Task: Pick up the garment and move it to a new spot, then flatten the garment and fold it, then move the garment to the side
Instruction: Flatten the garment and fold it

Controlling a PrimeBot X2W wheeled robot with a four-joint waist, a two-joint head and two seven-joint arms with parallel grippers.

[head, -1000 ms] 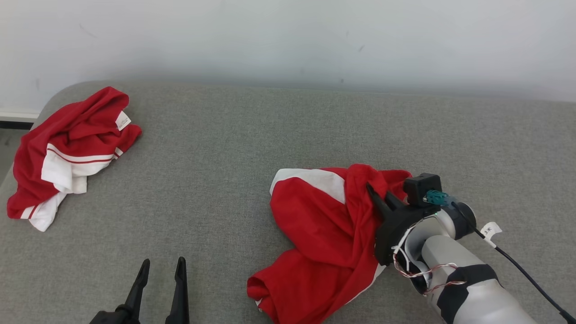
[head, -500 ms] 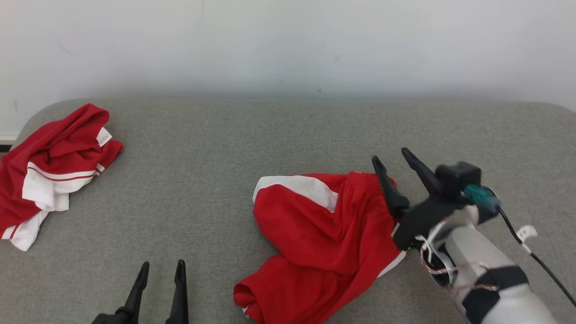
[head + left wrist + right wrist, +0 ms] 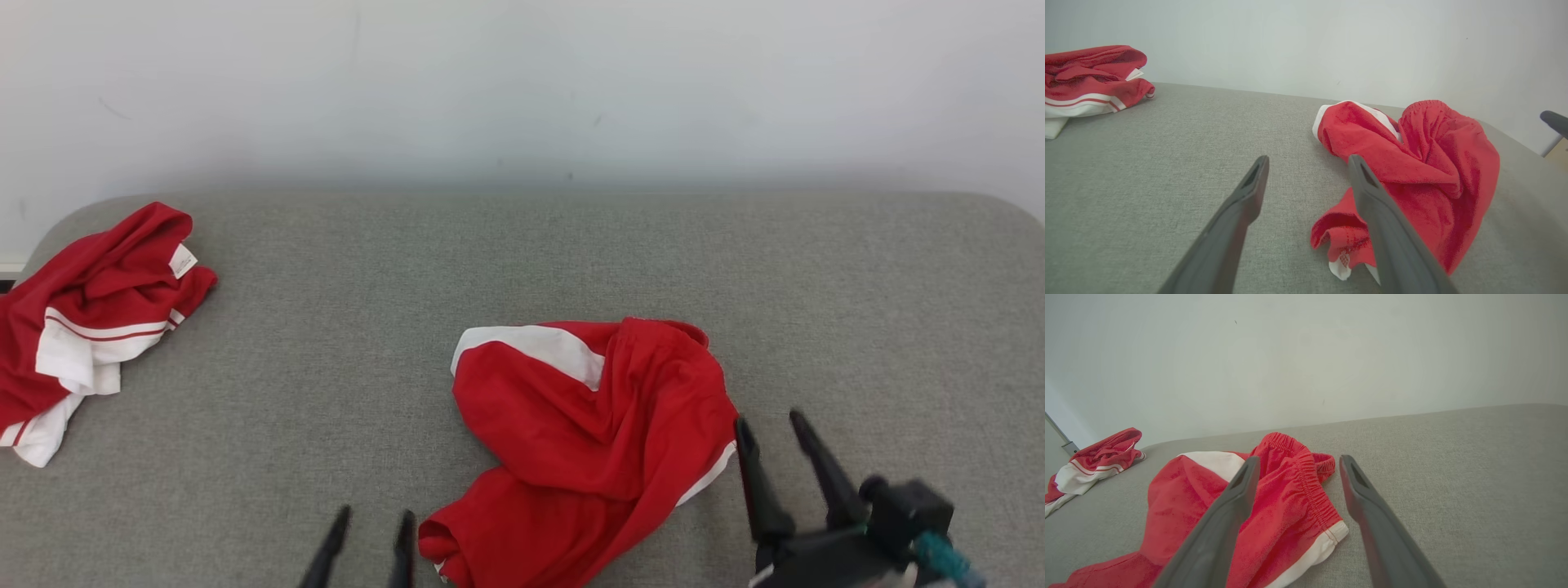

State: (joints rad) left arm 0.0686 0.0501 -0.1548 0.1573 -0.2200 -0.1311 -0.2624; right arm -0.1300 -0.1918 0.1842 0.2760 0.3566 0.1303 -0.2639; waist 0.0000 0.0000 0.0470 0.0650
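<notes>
At the left edge of the tabletop [image 3: 522,261] the crumpled jersey [image 3: 106,286] lies well apart from the left pincer [image 3: 375,514] and right pincer [image 3: 767,418], both spread empty beside the red shorts [image 3: 588,441], which they might wrongly seize.

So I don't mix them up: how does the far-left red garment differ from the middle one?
The left garment has red-striped white trim and a white label; the middle garment has plain white bands and a gathered elastic edge. The left garment lies by the surface edge, the middle garment centrally. Both are red-and-white and crumpled.
</notes>
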